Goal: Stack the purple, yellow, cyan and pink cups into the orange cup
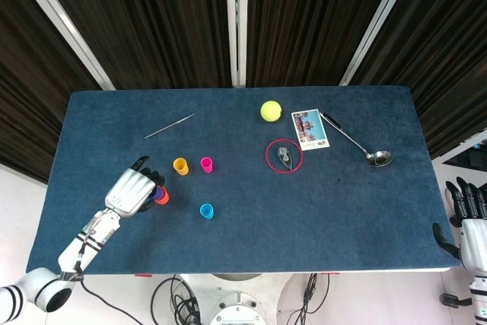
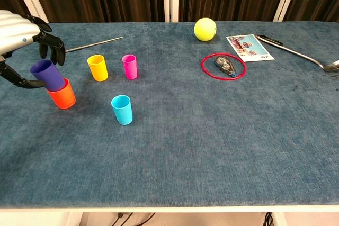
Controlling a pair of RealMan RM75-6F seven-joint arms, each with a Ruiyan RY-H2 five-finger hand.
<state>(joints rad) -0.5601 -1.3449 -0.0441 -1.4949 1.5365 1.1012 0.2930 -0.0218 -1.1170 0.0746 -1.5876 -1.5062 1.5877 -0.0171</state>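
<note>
Table (image 2: 212,146): left hand (image 2: 18,30) apparently grips purple cup (image 2: 46,74), tilted in orange cup (image 2: 62,95).

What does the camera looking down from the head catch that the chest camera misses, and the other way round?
Only the head view shows the right hand, off the table's right edge, holding nothing, and the whole silver ladle.

Only the chest view shows, from the side, that the purple plastic cup sits tilted in the orange plastic cup.

Both show the left hand around the purple cup, the yellow cup, pink cup, cyan cup, the yellow tennis ball and the red ring.
</note>
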